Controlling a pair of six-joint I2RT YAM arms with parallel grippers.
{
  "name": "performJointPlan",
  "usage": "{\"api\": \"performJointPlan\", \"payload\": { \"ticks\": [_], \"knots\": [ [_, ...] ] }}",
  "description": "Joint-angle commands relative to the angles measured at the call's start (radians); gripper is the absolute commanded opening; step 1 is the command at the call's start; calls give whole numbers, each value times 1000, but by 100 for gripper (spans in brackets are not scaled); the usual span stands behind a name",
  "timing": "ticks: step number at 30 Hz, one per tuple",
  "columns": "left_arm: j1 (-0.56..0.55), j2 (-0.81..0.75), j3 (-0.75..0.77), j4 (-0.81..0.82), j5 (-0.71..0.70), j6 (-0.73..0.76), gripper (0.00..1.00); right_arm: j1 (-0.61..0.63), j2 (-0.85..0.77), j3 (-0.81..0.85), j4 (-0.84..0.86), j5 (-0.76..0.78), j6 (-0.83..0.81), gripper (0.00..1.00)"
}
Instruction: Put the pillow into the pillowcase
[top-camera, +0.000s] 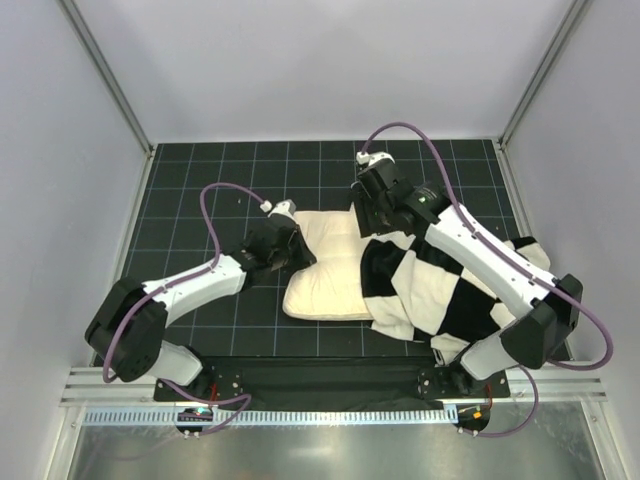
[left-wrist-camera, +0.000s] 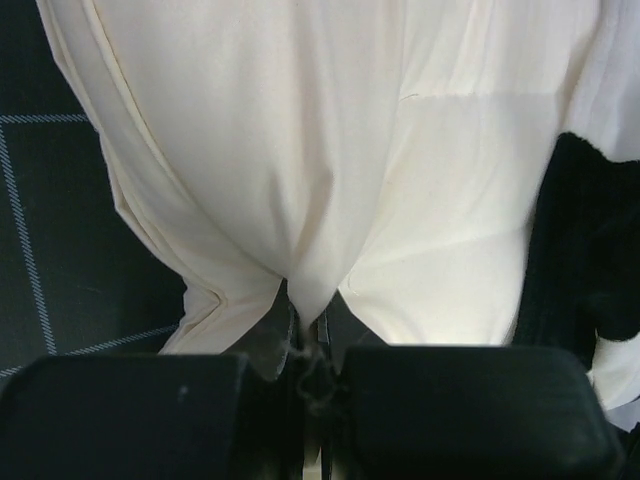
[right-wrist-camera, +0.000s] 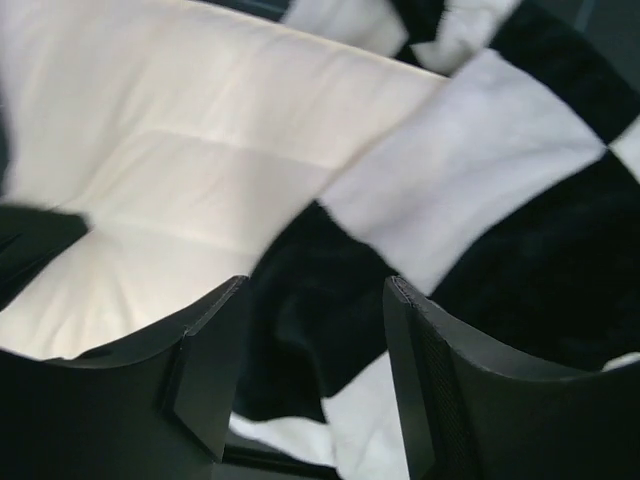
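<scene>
The cream pillow (top-camera: 325, 270) lies mid-table, its right part under the black-and-white checked pillowcase (top-camera: 450, 290). My left gripper (top-camera: 298, 250) is at the pillow's left edge, shut on a pinch of the pillow's fabric (left-wrist-camera: 312, 300). My right gripper (top-camera: 372, 222) is open over the pillowcase's upper left edge, where it meets the pillow. In the right wrist view its jaws stand apart with a fold of the pillowcase (right-wrist-camera: 310, 320) between them, and the pillow (right-wrist-camera: 180, 170) is to the left. No bear-face mark shows.
The black gridded mat (top-camera: 210, 190) covers the table. Grey walls with metal frame posts (top-camera: 105, 75) enclose it on three sides. A metal rail (top-camera: 320, 415) runs along the near edge by the arm bases.
</scene>
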Motion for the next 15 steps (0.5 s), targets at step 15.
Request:
{"api": "performJointPlan", "payload": {
  "ticks": [15],
  "knots": [
    [-9,-15,-65,205,99,-15,0,-90,467,163,-141,511,139,62]
  ]
}}
